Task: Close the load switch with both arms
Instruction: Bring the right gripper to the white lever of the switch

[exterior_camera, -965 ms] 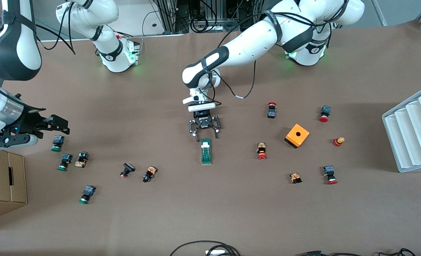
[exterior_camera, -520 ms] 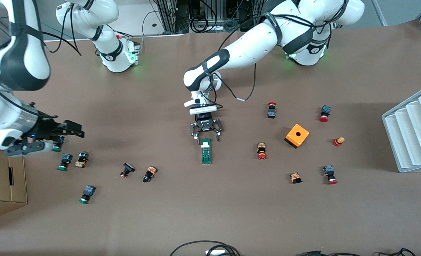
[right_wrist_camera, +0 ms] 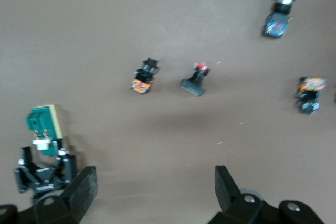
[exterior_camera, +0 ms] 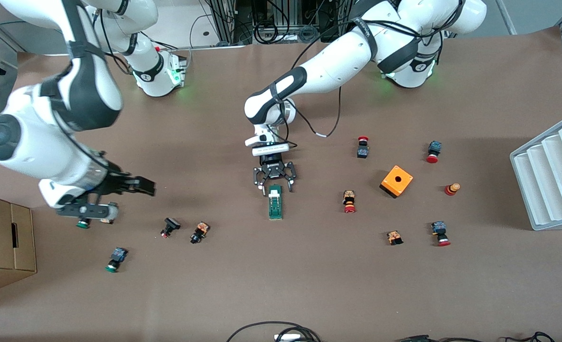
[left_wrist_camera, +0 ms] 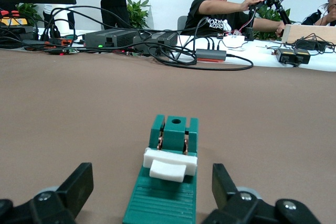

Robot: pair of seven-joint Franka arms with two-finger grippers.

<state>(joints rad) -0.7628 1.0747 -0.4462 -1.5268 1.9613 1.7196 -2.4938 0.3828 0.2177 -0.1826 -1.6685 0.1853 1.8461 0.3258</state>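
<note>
The load switch [exterior_camera: 275, 203] lies flat at the middle of the table, a narrow dark-green block whose white lever [exterior_camera: 275, 194] is at the end toward the robots' bases. My left gripper [exterior_camera: 275, 188] hangs low over that lever end, open, one finger on each side of it and apart from it. In the left wrist view the load switch [left_wrist_camera: 167, 195] sits between the two black fingers [left_wrist_camera: 77, 183] of the left gripper [left_wrist_camera: 151, 184]. My right gripper [exterior_camera: 141, 186] is open and empty above the table toward the right arm's end. Its wrist view shows the right gripper [right_wrist_camera: 155, 190] with the load switch [right_wrist_camera: 43, 124] farther off.
Red- and green-capped push-buttons lie scattered at both ends, two [exterior_camera: 169, 226] [exterior_camera: 199, 232] between the right gripper and the switch. An orange cube box [exterior_camera: 397, 181] and a white ribbed tray [exterior_camera: 551, 175] stand toward the left arm's end. A cardboard box [exterior_camera: 3, 242] stands toward the right arm's end.
The right arm has swung from the table's end toward the middle, passing over the green-capped buttons. The left gripper has edged closer over the switch's lever end. Both stay open.
</note>
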